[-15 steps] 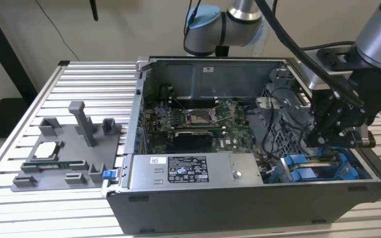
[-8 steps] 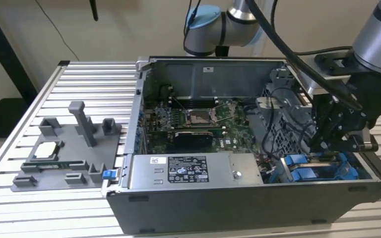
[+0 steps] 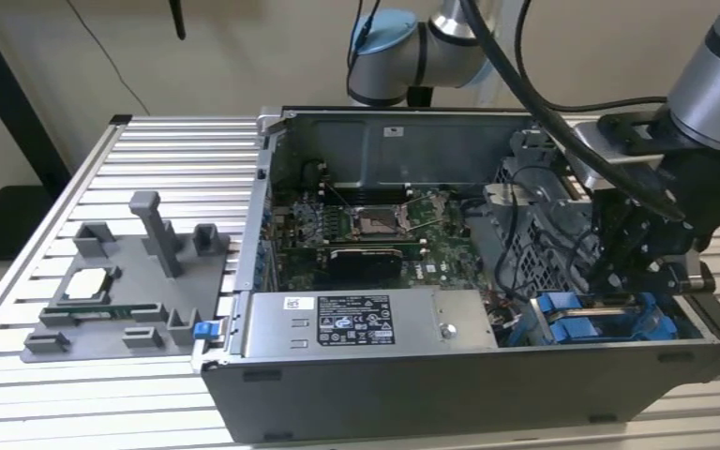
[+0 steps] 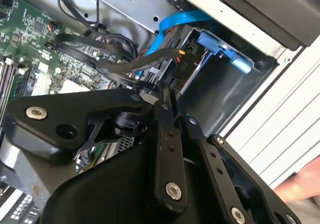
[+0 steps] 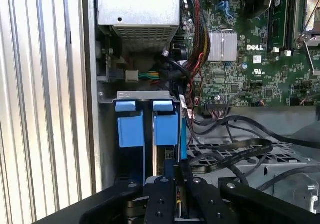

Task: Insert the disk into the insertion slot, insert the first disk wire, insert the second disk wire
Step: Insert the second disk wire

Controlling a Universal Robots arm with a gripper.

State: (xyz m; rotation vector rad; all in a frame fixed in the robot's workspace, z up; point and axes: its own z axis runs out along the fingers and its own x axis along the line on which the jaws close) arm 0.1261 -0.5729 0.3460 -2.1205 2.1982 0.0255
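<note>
Grey fixture tray [image 3: 116,309]: sits on the slatted aluminium table [image 3: 35,375] at the exterior view's left, well apart from the work; a square chip lies on it.

Open black-and-grey computer case [image 3: 460,394]: lies on its side in the middle of the exterior view, with the green motherboard [image 3: 360,225] exposed and the silver labelled power-supply box [image 3: 360,323] along the near wall.

Drive-sized grey sheet-metal insertion slot [image 5: 145,95]: at the case's corner, towards the exterior view's right, just beside the power-supply box. In the first wrist view two bright blue carrier tabs stand side by side under its metal lip.

Flat disk in its bright blue plastic carrier frame [image 5: 166,126]: appears already seated in the slot — only the blue carrier parts show, so its silver body cannot be confirmed.

Thin black cable with a dark plug [image 4: 175,59]: runs from the fingertips towards the bay in the second wrist view, next to a flat blue ribbon cable [image 4: 175,22].

Black two-finger gripper [image 4: 164,87]: reaches down into the bay; the fingers are drawn close together and seem clenched on the black cable's end, though the contact is partly hidden.

Risk: judging from the crowded loops of black wiring — the plug could meet the drive's connector tilted and jam, or a neighbouring loop could snag on the fingers and drag the plug off line.

Person's hand [image 4: 300,186]: shows at the edge of the second wrist view, outside the case wall.
</note>
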